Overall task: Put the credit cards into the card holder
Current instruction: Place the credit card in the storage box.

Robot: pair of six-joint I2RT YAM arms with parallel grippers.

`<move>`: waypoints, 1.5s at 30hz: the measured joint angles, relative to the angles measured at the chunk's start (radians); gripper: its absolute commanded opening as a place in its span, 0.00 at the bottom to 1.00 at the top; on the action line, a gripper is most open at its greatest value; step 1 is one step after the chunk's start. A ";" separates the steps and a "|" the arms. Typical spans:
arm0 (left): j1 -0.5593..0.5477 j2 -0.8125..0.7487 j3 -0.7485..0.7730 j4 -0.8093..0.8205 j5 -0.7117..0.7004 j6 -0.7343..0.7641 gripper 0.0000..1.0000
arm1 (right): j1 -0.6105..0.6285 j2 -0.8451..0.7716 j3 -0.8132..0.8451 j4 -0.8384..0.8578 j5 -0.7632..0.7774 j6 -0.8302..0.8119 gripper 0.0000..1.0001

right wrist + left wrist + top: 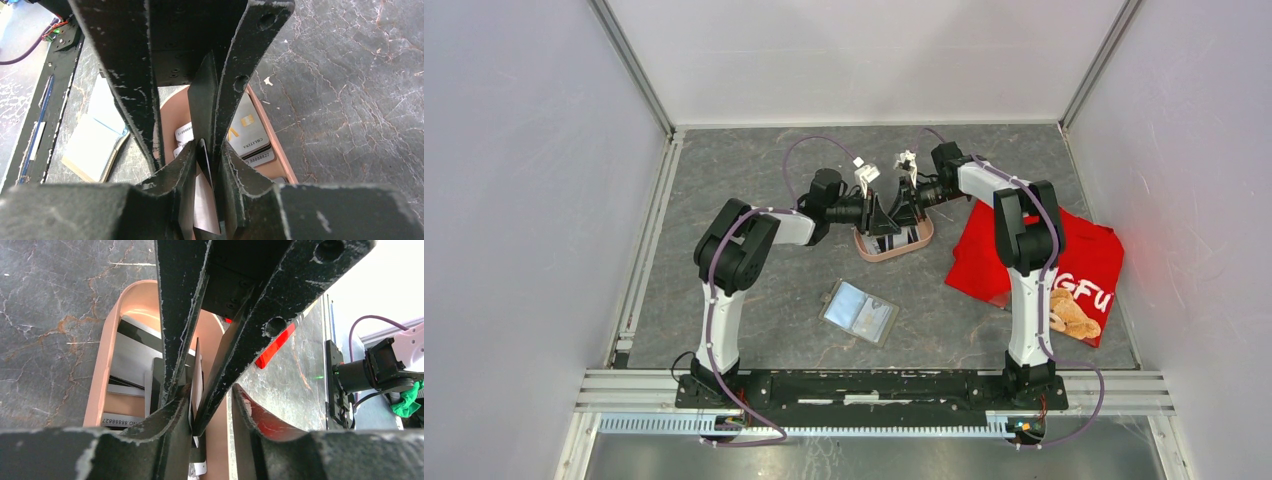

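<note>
Both grippers meet above the pink oval tray (921,238), their fingers interleaved. My right gripper (207,145) is shut on a credit card (205,197), which it holds edge-on with one finger of the left gripper beside it. My left gripper (210,390) is open: the card (197,372) and one right finger stand between its fingers, with a gap to its right finger (265,430). More credit cards (247,130) lie in the tray (100,380). The card holder (859,311) lies open on the table nearer the arm bases, and also shows in the right wrist view (97,135).
A red cloth (1064,260) with a bear print lies right of the tray, under the right arm. White walls with metal rails close in the grey marbled table on three sides. The arms' base rail runs along the near edge.
</note>
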 measured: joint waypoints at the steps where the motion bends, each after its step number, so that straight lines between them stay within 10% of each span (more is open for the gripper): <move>1: 0.001 0.000 -0.001 0.003 0.001 0.000 0.35 | 0.000 0.000 0.000 -0.001 -0.001 0.001 0.26; 45: 0.028 0.005 -0.086 0.235 0.023 -0.119 0.26 | -0.012 0.050 0.077 -0.228 -0.085 -0.224 0.25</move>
